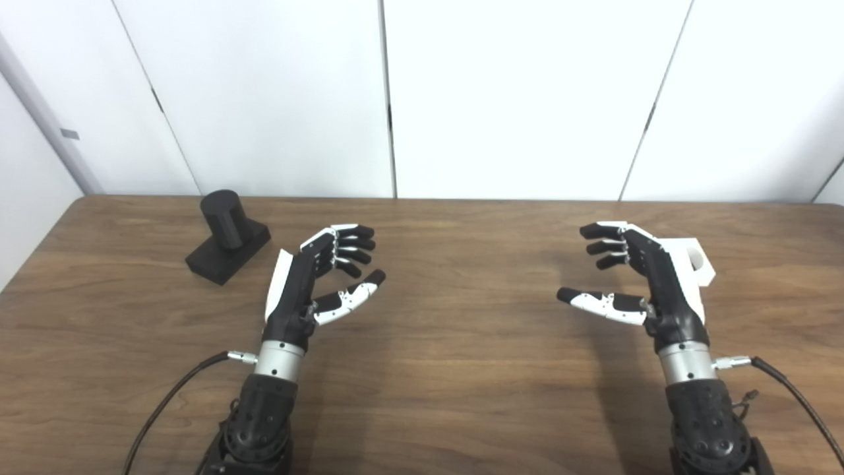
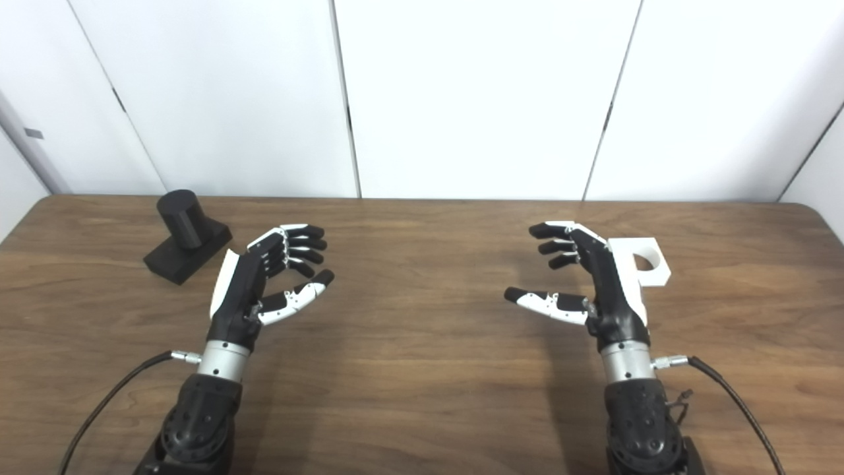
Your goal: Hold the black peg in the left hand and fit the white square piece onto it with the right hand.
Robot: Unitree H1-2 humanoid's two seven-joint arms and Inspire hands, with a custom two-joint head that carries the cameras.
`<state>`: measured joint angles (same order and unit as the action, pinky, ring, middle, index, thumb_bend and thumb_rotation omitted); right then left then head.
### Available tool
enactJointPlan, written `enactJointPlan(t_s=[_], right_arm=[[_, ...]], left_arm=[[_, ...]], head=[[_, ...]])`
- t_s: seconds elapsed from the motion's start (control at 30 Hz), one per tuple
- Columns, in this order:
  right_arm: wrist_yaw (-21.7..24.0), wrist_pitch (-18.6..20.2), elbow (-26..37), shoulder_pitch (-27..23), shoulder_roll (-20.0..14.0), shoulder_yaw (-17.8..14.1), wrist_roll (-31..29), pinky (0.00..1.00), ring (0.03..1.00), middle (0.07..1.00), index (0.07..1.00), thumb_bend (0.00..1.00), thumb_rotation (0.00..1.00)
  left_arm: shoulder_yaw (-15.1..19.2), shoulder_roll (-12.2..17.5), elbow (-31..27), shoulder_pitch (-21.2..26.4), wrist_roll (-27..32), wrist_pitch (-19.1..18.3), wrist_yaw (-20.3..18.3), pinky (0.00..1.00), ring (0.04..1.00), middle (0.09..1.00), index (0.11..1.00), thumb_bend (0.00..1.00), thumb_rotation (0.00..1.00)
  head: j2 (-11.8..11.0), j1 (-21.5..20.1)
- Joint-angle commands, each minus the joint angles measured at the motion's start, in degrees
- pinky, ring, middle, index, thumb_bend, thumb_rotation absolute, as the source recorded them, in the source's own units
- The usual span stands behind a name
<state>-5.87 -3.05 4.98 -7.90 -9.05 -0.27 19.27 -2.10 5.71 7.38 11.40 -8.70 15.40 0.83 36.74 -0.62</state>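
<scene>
Right eye view exposes white square piece (image 2: pixel 646 262) hole.

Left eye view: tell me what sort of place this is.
Probably a lab or test bench, not a home: a bare wooden table against plain white wall panels, with only a black peg and a white square piece laid out.

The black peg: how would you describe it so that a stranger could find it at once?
Look at the brown wooden table, far left corner. There stands the black peg, an upright cylinder on a flat black rectangular base, just beyond the open left hand. It is the only all-black object lying on the table.
</scene>
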Motion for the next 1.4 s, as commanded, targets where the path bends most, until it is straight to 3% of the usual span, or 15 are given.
enactJointPlan(t_s=[0.0, 0.37, 0.5, 0.53, 0.57, 0.6, 0.73, 0.83, 1.13, 1.37], right_arm=[[-0.5, -2.7, 1.0, -1.6, -0.7, -0.2, 0.0, 0.54, 0.641, 0.694, 0.644, 0.66, 0.01], [-0.4, -2.5, 0.8, -1.6, -0.7, -0.3, -0.5, 0.56, 0.645, 0.696, 0.646, 0.66, 0.02], [-0.4, -4.0, 0.0, -1.6, -1.4, -0.5, -0.7, 0.55, 0.636, 0.691, 0.647, 0.66, 0.02], [-0.4, -4.7, -0.3, -1.6, -1.8, -0.5, -0.7, 0.54, 0.635, 0.686, 0.646, 0.66, 0.01], [-0.4, -5.2, -0.5, -1.5, -2.1, -0.6, -0.7, 0.54, 0.639, 0.683, 0.648, 0.65, 0.0], [-0.2, -5.6, -0.7, -1.5, -2.4, -0.8, -1.0, 0.54, 0.64, 0.683, 0.649, 0.65, 0.0], [0.5, -4.7, -0.1, -1.1, -3.4, -1.5, -2.7, 0.55, 0.648, 0.696, 0.659, 0.64, 0.0], [0.9, -3.6, 0.3, -0.7, -3.4, -2.3, -4.2, 0.56, 0.652, 0.7, 0.658, 0.63, 0.0], [1.0, -2.2, 2.7, 0.0, -2.5, -2.7, -4.4, 0.56, 0.639, 0.691, 0.641, 0.6, 0.0], [1.4, -2.6, 3.0, 0.0, -2.6, -2.4, -3.4, 0.51, 0.597, 0.668, 0.615, 0.62, 0.0]], left_arm=[[0.0, 0.2, -0.7, 2.1, 0.5, 1.8, -0.3, 0.5, 0.599, 0.649, 0.667, 0.57, 0.0], [-0.1, 0.2, -0.8, 2.0, -0.1, 1.4, -0.3, 0.5, 0.598, 0.652, 0.672, 0.57, 0.0], [-0.4, -0.2, -0.3, 2.1, -1.0, 2.0, 0.2, 0.48, 0.581, 0.647, 0.67, 0.57, 0.0], [-0.6, -0.5, -0.2, 2.1, -1.3, 2.1, 0.4, 0.48, 0.584, 0.646, 0.667, 0.57, 0.0], [-0.8, -0.7, -0.1, 2.1, -1.5, 2.2, 0.5, 0.49, 0.594, 0.644, 0.662, 0.58, 0.0], [-1.1, -1.1, 0.1, 2.1, -1.6, 2.2, 0.6, 0.5, 0.597, 0.644, 0.66, 0.58, 0.0], [-2.0, -2.5, 1.4, 2.3, -1.2, 2.0, 0.4, 0.51, 0.608, 0.651, 0.667, 0.57, 0.0], [-2.6, -3.6, 3.2, 2.5, -2.0, 3.3, 1.1, 0.52, 0.607, 0.648, 0.665, 0.58, 0.0], [-3.4, -5.0, 6.4, 2.5, -3.4, 5.4, 2.4, 0.5, 0.606, 0.638, 0.657, 0.57, 0.0], [-3.7, -5.3, 6.7, 2.4, -3.9, 5.4, 2.6, 0.48, 0.608, 0.647, 0.658, 0.56, 0.0]], head=[[0.1, -0.1], [-0.1, 0.7], [-1.1, 5.5], [-1.5, 8.6], [-1.5, 8.6], [-2.1, 12.0], [-4.9, 18.4], [-6.6, 20.2], [-11.0, 21.4], [-11.1, 21.7]])
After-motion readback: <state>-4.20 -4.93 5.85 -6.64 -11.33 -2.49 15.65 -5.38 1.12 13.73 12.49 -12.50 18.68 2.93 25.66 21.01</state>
